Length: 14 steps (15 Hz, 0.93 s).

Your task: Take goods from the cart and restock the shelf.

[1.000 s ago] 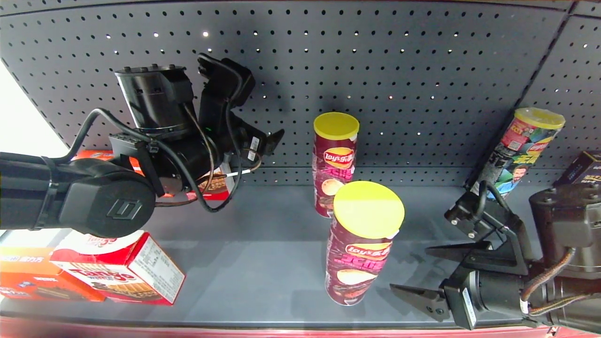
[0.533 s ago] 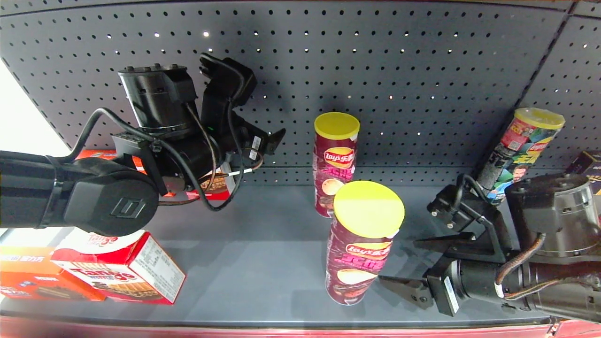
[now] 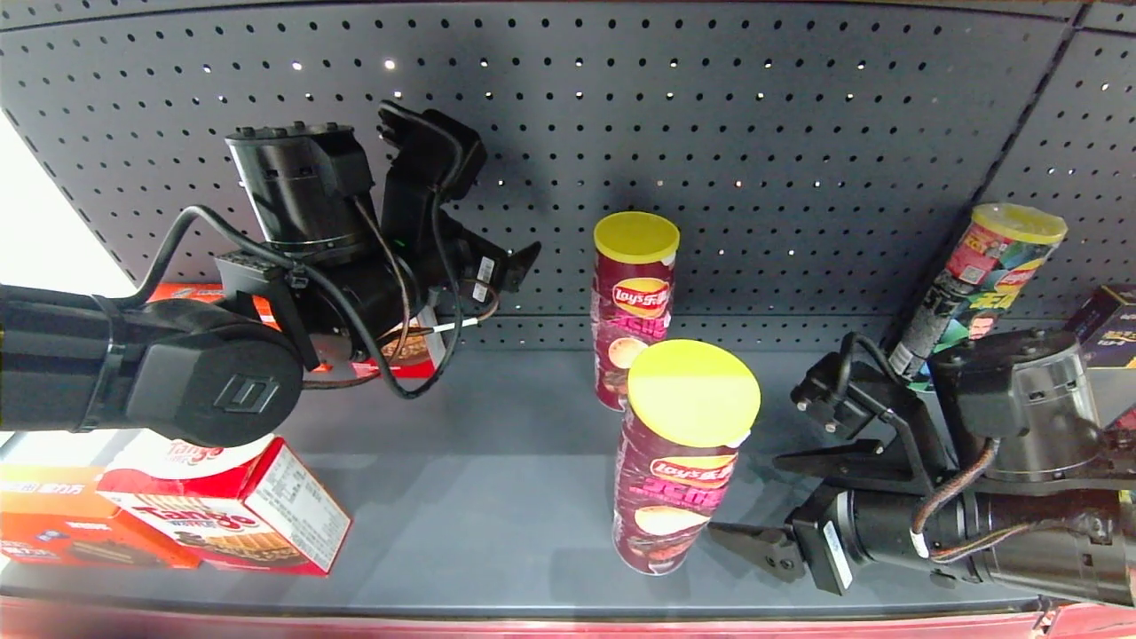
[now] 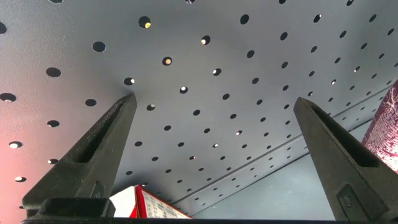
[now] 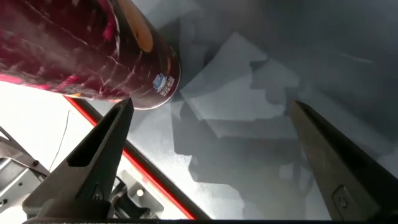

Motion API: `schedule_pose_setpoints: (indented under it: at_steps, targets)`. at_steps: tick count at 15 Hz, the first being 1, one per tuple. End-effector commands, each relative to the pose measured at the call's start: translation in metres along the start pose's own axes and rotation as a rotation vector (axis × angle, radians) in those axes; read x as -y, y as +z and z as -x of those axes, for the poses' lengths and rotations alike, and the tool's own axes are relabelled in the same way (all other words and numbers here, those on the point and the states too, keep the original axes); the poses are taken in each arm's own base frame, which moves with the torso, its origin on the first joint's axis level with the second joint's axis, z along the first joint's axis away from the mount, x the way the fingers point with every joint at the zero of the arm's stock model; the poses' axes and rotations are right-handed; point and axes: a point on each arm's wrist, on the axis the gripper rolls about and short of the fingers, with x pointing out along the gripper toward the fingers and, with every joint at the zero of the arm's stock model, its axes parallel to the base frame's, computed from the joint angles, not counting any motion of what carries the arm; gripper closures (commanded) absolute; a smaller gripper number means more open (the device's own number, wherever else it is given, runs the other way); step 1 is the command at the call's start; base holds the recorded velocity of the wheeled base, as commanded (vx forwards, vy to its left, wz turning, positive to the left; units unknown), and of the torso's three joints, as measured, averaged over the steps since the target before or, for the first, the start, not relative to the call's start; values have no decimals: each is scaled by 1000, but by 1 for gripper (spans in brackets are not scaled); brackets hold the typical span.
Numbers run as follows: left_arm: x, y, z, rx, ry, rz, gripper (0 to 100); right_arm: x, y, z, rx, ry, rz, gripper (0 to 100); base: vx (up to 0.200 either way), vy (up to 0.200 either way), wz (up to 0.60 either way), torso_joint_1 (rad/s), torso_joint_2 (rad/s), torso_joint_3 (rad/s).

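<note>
- Two purple cans with yellow lids stand upright on the grey shelf (image 3: 497, 497), one behind the other.
- The front can (image 3: 679, 479) is near the shelf's front edge; the rear can (image 3: 632, 302) is close to the pegboard (image 3: 754, 133).
- The right end effector (image 3: 744, 495) is held low over the shelf, just to the right of the front can's lower half, with its fingers spread wide apart and nothing between them.
- One fingertip (image 5: 124, 109) lies right by the can's base — whether it touches cannot be told.
- The left end effector (image 4: 214, 98) is held up near the pegboard, left of the rear can and well apart from it, fingers likewise spread and empty.
- A red box (image 3: 240, 506) and an orange box (image 3: 53, 524) lie at the shelf's left front.
- A green can (image 3: 985, 266) is seen at the far right, by the pegboard.
</note>
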Motion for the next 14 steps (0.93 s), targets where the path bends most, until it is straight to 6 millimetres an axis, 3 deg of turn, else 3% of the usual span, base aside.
schedule_pose_setpoints:
  at_steps: [1,14]
  targets:
    - [1,-2,-1,-5,-1,-1,0,1,1,3,9,-5,-3,0,0,0,0,0,0,0]
    - [2,-3,-4,-5,-1,-1,0,-5,5,-13,-10,21,12,0,0,0,0,0,0,0]
